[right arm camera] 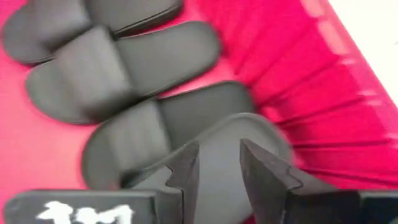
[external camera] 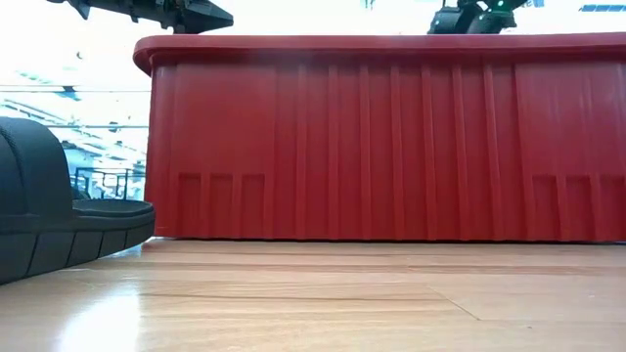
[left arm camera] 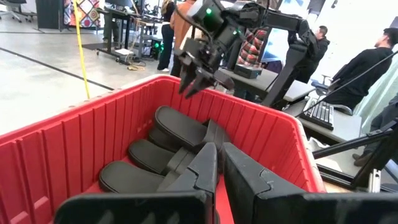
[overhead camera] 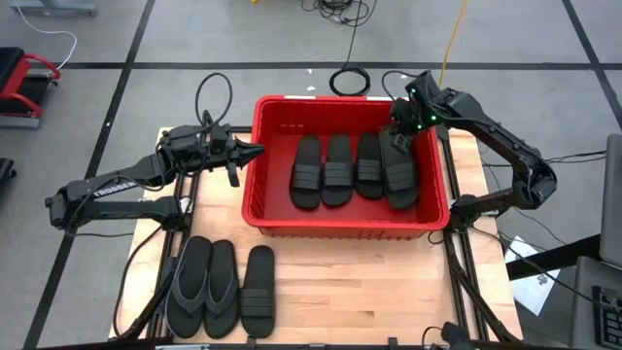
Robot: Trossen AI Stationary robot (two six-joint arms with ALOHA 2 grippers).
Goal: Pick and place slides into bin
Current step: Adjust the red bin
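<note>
We judge the flat black rubber slides (overhead camera: 222,284) at the bench's near left corner light, flexible and grippy, best pinched by the ribbed strap or sole edge, for the red slotted plastic bin (overhead camera: 346,225), where the right gripper (overhead camera: 399,141) hangs with fingers apart over the fourth slide (overhead camera: 399,173) and the left gripper (overhead camera: 255,152) waits pressed together at the bin's left wall.

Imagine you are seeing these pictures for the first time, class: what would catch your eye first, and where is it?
The big red bin in the middle of the table, with four black slides lying side by side inside. Next, the right gripper, jaws parted, over the bin's far right corner above the rightmost slide, while the left gripper waits shut at the bin's left rim. Three more slides lie on the table's near left.
</note>
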